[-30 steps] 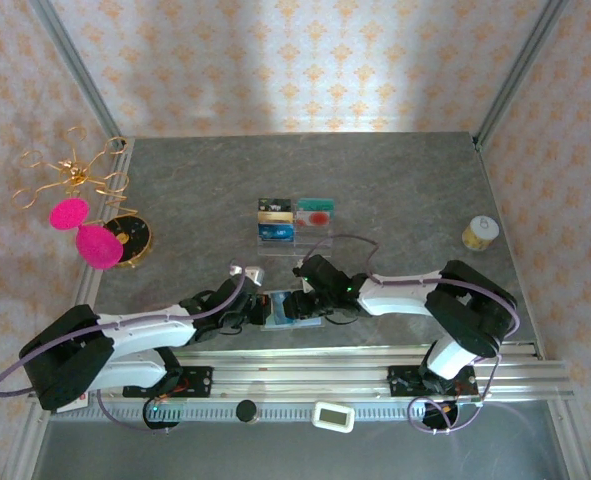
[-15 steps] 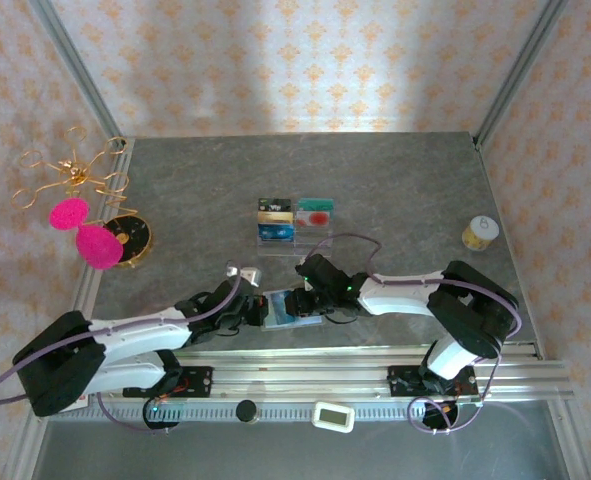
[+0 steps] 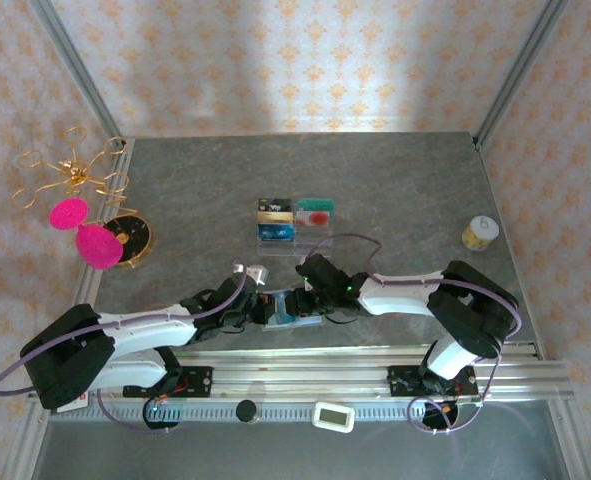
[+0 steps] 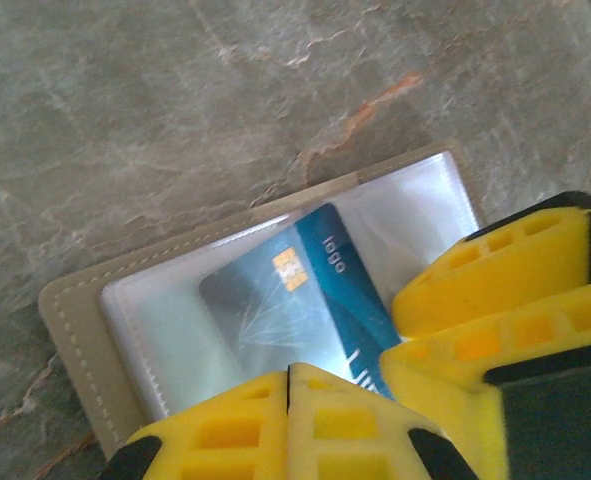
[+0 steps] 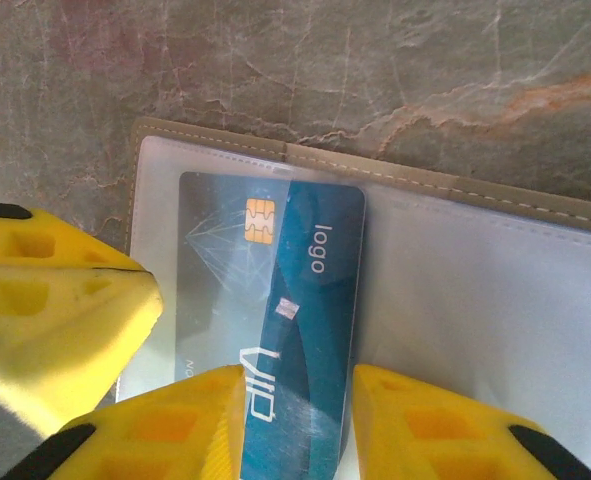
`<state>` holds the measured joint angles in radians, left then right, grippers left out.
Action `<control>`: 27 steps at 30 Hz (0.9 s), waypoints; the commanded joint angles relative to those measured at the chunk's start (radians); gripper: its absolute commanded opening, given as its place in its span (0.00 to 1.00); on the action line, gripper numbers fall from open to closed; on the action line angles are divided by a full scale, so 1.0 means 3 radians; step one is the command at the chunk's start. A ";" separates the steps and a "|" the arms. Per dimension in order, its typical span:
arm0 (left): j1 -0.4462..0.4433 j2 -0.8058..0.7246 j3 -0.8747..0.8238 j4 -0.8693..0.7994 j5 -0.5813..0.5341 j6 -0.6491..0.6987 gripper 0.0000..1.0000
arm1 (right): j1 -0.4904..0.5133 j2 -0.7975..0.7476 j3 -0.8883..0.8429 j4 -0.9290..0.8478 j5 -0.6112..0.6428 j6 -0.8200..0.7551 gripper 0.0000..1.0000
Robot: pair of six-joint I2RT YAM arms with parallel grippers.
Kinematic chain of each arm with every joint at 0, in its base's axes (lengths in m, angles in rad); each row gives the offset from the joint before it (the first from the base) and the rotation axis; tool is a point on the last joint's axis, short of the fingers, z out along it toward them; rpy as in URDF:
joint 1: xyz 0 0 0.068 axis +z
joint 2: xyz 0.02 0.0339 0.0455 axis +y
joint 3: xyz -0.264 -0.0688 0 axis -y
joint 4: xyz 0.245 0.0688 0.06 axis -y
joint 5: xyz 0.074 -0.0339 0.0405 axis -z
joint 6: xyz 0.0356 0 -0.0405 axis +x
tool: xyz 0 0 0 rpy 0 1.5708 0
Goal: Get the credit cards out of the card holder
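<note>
Card holder (image 3: 278, 309) lies open on the worktop (image 3: 405, 185) between my two tools, blue credit card (image 5: 275, 290) askew on its clear lining. My left tool (image 4: 288, 375) is clenched empty at the holder's edge. My right tool (image 5: 297, 388) has jaws partly apart over the card; I cannot tell if it grips.

Grey tbl (image 3: 405, 180): card holder (image 5: 495, 290), tray (image 3: 297, 220), jar (image 3: 480, 233).

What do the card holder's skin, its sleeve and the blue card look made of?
Card holder skin: matte olive with a stitched edge, probably faux leather or fabric. Sleeve: milky translucent plastic film, glare on it. Blue card: stiff glossy plastic, printed, with a gold chip.
</note>
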<state>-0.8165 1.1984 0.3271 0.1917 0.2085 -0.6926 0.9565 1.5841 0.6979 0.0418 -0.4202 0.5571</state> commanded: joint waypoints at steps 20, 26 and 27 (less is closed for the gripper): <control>0.0066 0.0487 -0.0076 -0.0008 -0.0133 0.0021 0.00 | -0.0032 -0.0006 -0.0082 0.0083 0.0029 0.0019 0.32; 0.0066 0.0310 -0.0268 -0.0072 -0.0085 -0.0017 0.00 | -0.0060 -0.0054 -0.0182 0.0369 -0.0306 0.0034 0.28; 0.0065 0.0294 -0.0280 -0.0057 -0.0072 -0.0023 0.00 | -0.0065 -0.0062 -0.0204 0.0445 -0.0386 0.0049 0.26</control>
<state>-0.8036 1.2732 0.2993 0.2905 0.1940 -0.6907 0.9356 1.5829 0.6621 0.1062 -0.4667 0.5632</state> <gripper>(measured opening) 0.041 0.267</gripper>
